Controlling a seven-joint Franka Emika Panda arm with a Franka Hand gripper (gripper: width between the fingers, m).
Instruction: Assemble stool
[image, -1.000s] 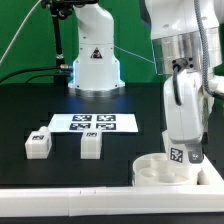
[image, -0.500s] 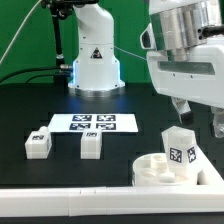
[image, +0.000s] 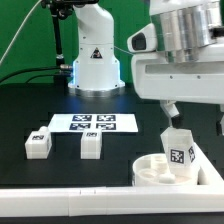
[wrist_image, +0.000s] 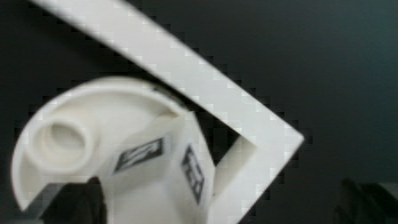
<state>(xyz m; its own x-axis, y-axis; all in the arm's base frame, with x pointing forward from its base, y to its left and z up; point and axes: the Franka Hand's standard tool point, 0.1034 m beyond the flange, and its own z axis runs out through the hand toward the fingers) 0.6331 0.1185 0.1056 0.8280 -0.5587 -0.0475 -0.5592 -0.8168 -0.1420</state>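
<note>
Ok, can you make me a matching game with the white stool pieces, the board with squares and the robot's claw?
Things:
1 marker board
2 leg farthest to the exterior view's left
3 leg on the exterior view's right
4 claw
Places:
a standing tilted on the round seat
b up in the air, open, holding nothing
c lying flat, showing four tags
d on the black table, away from the seat
Pairs: 1-c, 2-d, 3-a, 4-b.
</note>
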